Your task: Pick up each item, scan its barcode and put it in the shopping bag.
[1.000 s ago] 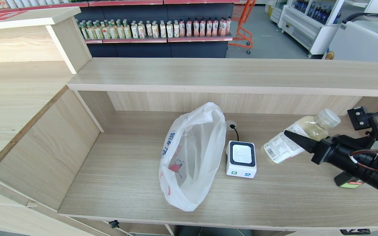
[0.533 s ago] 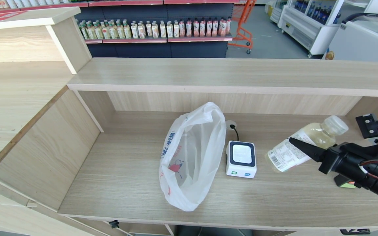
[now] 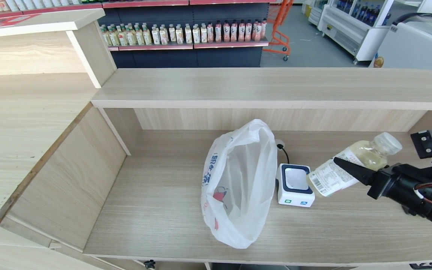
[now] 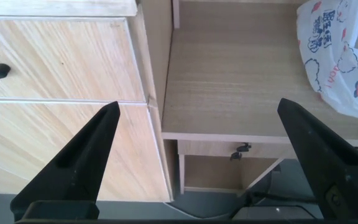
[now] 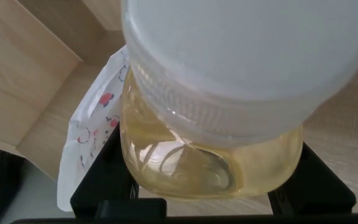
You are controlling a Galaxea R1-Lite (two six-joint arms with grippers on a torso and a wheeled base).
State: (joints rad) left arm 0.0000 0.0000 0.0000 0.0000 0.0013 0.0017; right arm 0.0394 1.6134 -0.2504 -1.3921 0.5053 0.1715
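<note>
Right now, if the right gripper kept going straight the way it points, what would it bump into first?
The right gripper points toward the scanner, and the bottle it holds leads the way. The bottle's bottom would probably meet the scanner first; if it rides high enough, the shopping bag instead.

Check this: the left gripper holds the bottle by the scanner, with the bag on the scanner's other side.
Wrong arm: the right gripper holds the bottle by the scanner, as the head view shows. The bag is on the scanner's other side.
</note>
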